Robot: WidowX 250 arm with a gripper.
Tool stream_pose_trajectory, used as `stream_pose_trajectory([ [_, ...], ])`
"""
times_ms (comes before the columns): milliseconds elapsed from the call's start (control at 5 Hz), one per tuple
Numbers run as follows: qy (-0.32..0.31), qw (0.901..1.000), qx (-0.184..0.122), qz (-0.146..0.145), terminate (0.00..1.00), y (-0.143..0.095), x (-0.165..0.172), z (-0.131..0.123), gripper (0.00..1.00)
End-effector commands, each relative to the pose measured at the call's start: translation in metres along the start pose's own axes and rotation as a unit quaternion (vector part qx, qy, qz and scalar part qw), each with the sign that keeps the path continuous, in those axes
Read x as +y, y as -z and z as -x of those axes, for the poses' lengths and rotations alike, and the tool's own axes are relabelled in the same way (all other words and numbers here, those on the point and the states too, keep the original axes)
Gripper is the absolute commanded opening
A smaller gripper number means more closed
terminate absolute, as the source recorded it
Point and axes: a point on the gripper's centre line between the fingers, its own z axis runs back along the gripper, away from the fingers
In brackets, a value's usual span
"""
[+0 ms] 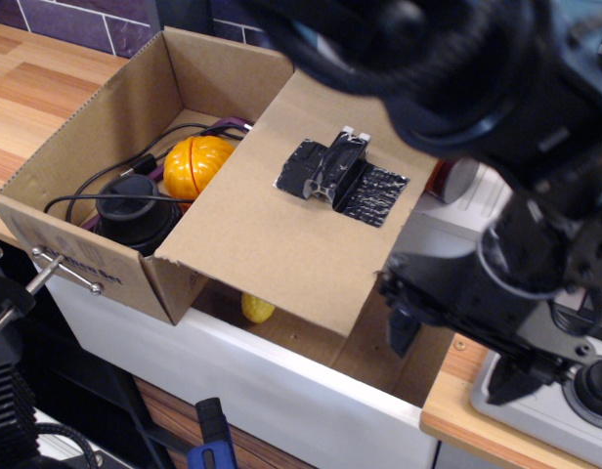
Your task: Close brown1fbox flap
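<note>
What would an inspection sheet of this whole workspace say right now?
Surface: wooden counter, white front panel below.
Job's things: brown1fbox open; flap lies partly across the opening, black tape patch on top.
Clutter: orange ball and black round object inside the box; yellow item under the flap.
Grippers: gripper right of the flap, dark fingers pointing down, holding nothing.
Cables: black cable inside the box.
Surroundings: purple tiled wall; grey stove; metal rod on the box wall.

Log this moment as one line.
box: open | flap: half over opening | gripper: open, beside flap's right edge, not touching
</note>
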Motion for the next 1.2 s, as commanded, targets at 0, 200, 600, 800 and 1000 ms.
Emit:
stream_pose_trajectory([
  [0,-0.011,0.9996,-0.026,0.003,0.0,0.012,-0.01,-0.004,1.0],
  [200,-0.009,0.9994,-0.029,-0.018,0.0,0.023,0.0,-0.001,1.0],
  [600,0.013,0.9991,-0.026,-0.033,0.0,0.027,0.018,-0.003,1.0],
  [800,0.019,0.999,-0.022,-0.034,0.0,0.025,0.025,-0.005,1.0],
  [1000,0.027,0.9991,-0.017,-0.028,0.0,0.023,0.034,-0.006,1.0],
])
